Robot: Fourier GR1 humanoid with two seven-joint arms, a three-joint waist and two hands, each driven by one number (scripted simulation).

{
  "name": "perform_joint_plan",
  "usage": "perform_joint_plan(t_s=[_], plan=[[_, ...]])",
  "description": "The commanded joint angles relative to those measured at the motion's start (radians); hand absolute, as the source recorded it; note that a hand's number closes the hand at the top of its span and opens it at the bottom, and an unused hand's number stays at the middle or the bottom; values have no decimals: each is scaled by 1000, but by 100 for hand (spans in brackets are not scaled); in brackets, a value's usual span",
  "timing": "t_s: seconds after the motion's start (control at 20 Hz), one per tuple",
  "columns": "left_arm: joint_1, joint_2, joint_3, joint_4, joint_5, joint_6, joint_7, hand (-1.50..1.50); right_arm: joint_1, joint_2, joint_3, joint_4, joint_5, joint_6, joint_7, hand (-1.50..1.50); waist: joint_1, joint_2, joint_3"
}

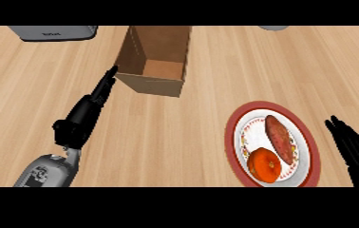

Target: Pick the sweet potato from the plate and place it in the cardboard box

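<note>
Lower left, item one: grey forearm (43, 171) entering from the bottom edge, carrying the left hand (77, 120), which runs up and to the right with its fingers (107, 83) straight and pressed together, holding nothing; the tips end just beside the near left corner of the box, contact not determinable. Lower right: plate (232, 127), red-rimmed with a patterned white centre, lying flat on the wooden counter (175, 127). On it, nearest, a round orange fruit (265, 164); behind and touching it, the sweet potato (280, 136), reddish-brown, lying lengthwise on the plate's right half, ungrasped. Right edge, mid-height: right hand (344, 140), only partly in frame, fingers straight and slightly spread, holding nothing, just beside the plate's rim; judged the likelier hand for the pick, being the nearer. Upper centre: cardboard box (157, 80), upright, top open, inner floor visible, well apart from the plate, so the carry would run up and to the left across bare counter. Upper left, cut by the frame: grey appliance (54, 32), not part of the task.
</note>
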Motion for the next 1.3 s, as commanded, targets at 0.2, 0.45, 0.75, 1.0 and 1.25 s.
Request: perform_joint_plan(t_s=[0.2,0.45,0.75,1.0,1.25], plan=[[21,-9,-23,-4,5,-49,24,0,177,-142,-8,-471,18,312,359,-150,16,2,-3],[9,-31,-19,27,-7,-73,-2,0,100,-128,-9,-558,-121,507,555,-150,39,9,-1],[-44,-47,31,71,-35,-109,16,0,-113,16,64,-475,-130,601,740,-150,44,10,0],[-66,-105,33,62,-76,-103,55,0,-224,132,128,-305,-40,583,689,-150,45,10,1],[-30,-151,23,11,-98,-101,80,0,-203,146,68,-164,-15,584,590,-150,42,9,1]])
